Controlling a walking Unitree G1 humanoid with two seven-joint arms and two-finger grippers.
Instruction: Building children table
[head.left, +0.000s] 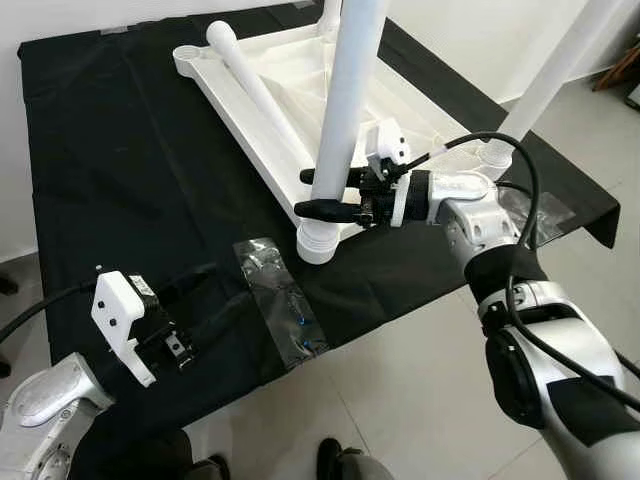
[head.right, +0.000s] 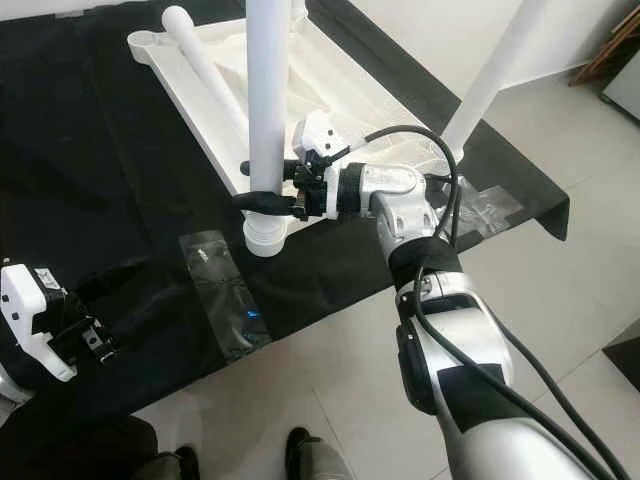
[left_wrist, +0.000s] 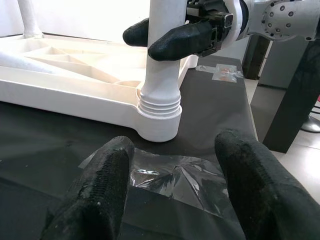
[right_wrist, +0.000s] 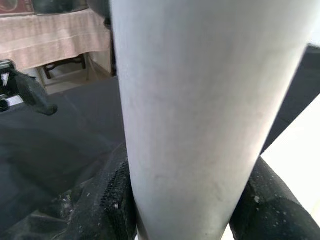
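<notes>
A white plastic tabletop (head.left: 290, 85) lies upside down on a black cloth. One white leg (head.left: 345, 110) stands upright in the near corner socket (head.left: 318, 242). My right gripper (head.left: 325, 193) is shut on that leg just above the socket, one finger on each side. A loose white leg (head.left: 255, 85) lies across the tabletop. Another upright leg (head.left: 550, 85) stands at the right corner. My left gripper (left_wrist: 172, 187) hovers open low over the cloth at the near left, pointing at a strip of clear tape.
The black cloth (head.left: 120, 180) covers the table and ends at a near edge over pale tiles (head.left: 400, 400). More clear tape (head.left: 535, 210) lies at the right. A person's shoes (head.left: 335, 462) stand at the near edge. A white wall runs behind.
</notes>
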